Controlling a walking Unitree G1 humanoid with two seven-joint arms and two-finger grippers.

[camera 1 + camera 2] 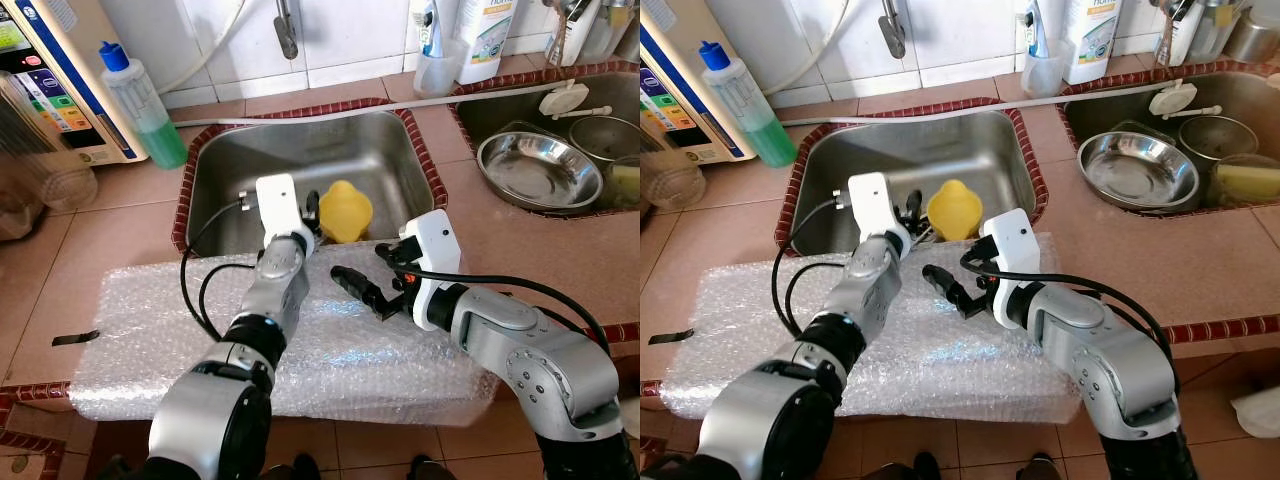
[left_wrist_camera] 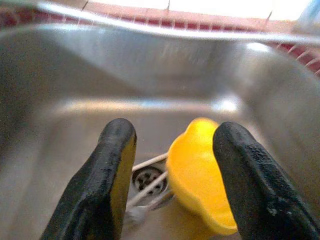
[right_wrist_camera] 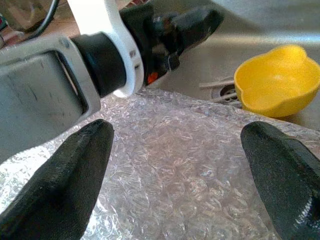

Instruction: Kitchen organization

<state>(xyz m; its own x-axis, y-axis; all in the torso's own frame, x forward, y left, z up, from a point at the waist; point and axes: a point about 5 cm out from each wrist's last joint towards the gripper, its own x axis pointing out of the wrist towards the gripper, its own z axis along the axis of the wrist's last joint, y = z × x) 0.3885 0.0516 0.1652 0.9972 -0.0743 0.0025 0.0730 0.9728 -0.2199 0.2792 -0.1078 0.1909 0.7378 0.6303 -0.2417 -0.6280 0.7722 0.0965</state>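
Yellow bowl (image 1: 346, 211) sits in the sink (image 1: 225, 160) by the drain, just ahead of the left gripper (image 2: 172, 165), jaws apart and empty, bowl nearer 1 side; right gripper (image 3: 177, 170), jaws apart and empty, hovers over bubble wrap (image 1: 130, 330), farther off.

My two head eyes look down at a slant on the sink (image 1: 300, 150) from above the counter's front edge. My left wrist camera peers close into its basin; my right wrist camera faces it from just outside, and both share the yellow bowl (image 2: 200, 175).
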